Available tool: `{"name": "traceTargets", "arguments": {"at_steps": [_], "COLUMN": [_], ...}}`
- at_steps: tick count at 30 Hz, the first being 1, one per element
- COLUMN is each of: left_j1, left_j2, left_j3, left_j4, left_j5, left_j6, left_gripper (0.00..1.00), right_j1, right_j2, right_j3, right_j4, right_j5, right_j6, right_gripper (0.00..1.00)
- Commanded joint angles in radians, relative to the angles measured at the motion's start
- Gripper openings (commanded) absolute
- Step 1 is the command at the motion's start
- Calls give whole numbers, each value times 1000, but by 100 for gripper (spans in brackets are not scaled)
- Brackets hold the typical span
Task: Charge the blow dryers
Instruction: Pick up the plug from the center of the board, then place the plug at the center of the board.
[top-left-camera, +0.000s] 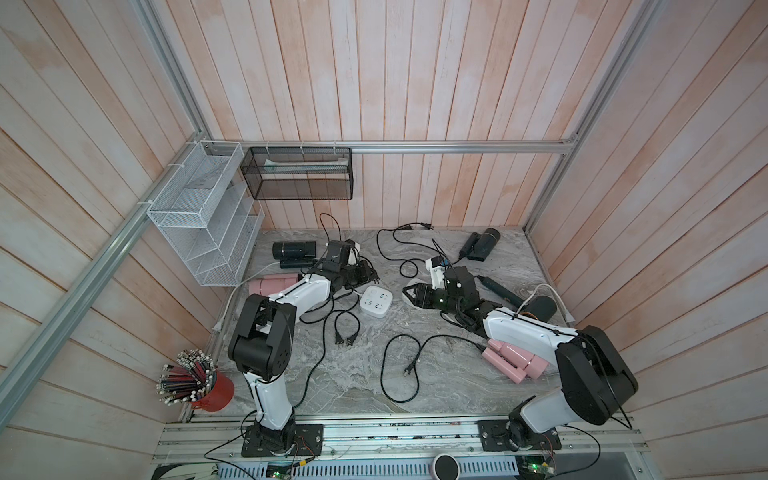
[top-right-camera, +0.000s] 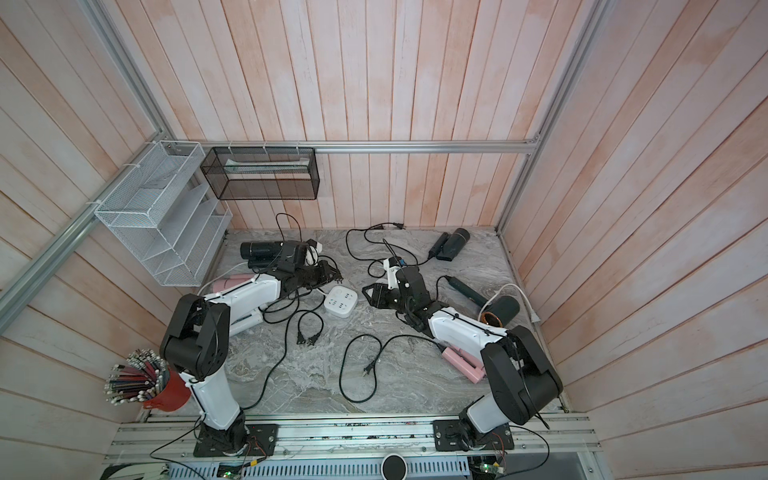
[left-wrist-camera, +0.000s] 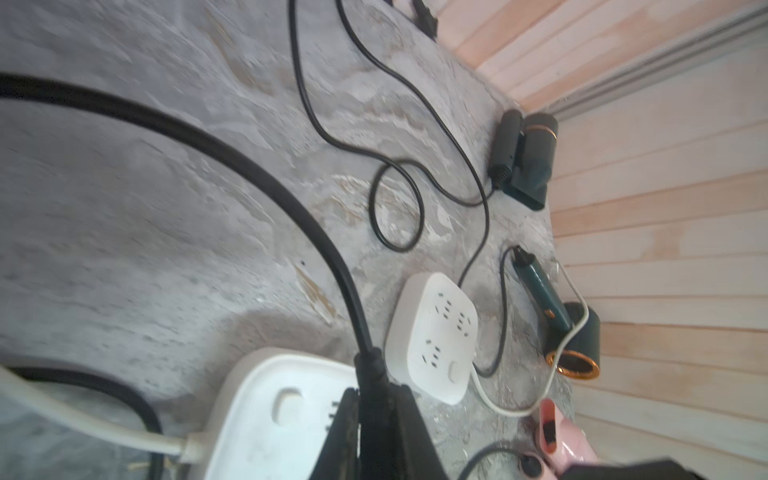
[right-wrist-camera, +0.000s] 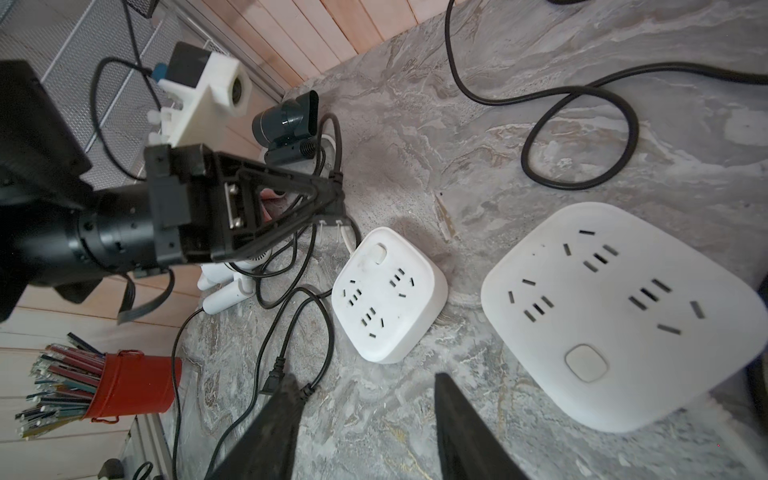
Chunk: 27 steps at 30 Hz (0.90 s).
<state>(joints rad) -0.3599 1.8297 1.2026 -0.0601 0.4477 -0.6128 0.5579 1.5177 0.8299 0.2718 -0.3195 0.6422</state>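
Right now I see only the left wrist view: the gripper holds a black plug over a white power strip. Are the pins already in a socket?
Observer: No. In the right wrist view the black plug in the left gripper shows bare pins, clear of the sockets of the power strip.
Operator: What is the right gripper doing?
Observer: The right gripper hangs open and empty beside the other power strip.
Operator: Are more plugs waiting?
Observer: Yes. In both top views two loose plugs lie side by side, unplugged, near the first strip.
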Motion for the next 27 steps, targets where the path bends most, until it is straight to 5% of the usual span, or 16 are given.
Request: {"name": "traceTargets", "arguments": {"at_steps": [1,14,27], "left_j1": [-30,-109,-114], "left_j2": [-61,-61,-74], "left_j3": [-73,-174,-232], "left_j4": [150,238,144], "left_j5": [29,86,128], "left_j6": [-5,-223,-201], "left_gripper": [15,15,15], "right_j1": [-10,14,78], "right_j2": [13,70,140], "right_j3": [38,3,49], "right_j4": [5,-27,-85], "right_j5": [-66,-97,-59], "right_j6": [17,-126,-203], "right_gripper": [54,54,56]}}
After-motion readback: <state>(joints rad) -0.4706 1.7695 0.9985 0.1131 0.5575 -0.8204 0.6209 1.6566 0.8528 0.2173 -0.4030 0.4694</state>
